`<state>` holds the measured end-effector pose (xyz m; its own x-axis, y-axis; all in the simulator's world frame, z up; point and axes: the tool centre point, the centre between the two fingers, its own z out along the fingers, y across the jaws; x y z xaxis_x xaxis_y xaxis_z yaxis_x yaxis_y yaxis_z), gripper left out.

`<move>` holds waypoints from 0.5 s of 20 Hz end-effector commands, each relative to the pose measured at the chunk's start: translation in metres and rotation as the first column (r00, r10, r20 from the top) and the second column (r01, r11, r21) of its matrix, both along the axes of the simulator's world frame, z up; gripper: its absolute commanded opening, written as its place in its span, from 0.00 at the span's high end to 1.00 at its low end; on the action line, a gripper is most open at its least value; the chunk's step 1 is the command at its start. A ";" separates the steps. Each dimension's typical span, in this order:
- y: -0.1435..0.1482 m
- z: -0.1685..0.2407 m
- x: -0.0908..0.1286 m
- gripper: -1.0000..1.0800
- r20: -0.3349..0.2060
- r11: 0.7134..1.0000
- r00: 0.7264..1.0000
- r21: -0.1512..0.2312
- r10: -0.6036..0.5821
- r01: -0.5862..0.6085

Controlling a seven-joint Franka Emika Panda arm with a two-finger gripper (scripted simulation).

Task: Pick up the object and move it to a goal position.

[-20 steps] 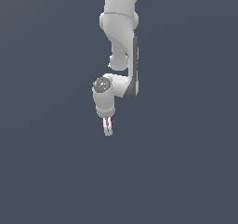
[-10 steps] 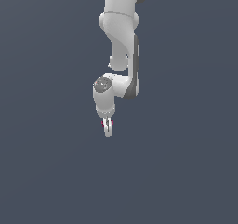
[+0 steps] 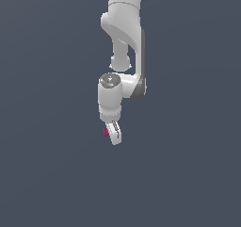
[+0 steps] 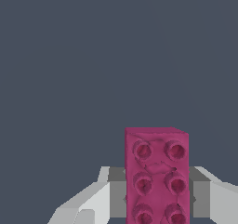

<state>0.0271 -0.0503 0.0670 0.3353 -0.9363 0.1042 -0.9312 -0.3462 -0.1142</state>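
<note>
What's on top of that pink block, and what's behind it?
The block shows round studs in two rows on its facing side. The pincer is closed on it; behind is only plain grey. The block's lower end is out of frame.

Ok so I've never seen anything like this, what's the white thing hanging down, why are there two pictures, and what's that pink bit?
The white thing is a robot arm, drawn by a computer simulation rather than filmed. One picture looks at it from outside; the other comes from a camera on its wrist, looking along its gripper. The gripper's two fingers are closed on a small magenta-pink block, which has round studs on its face like a toy brick. In the outside view the block shows only as a speck. Everything around is plain grey-blue; I see nothing else lying about.
</note>
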 end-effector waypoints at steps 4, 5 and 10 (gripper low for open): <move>0.032 0.064 0.059 1.00 0.131 0.977 0.970 -0.086 0.205 -0.195; 0.040 0.076 0.068 1.00 0.153 0.968 0.958 -0.105 0.244 -0.230; 0.085 0.137 0.103 1.00 0.247 0.901 0.871 -0.205 0.425 -0.382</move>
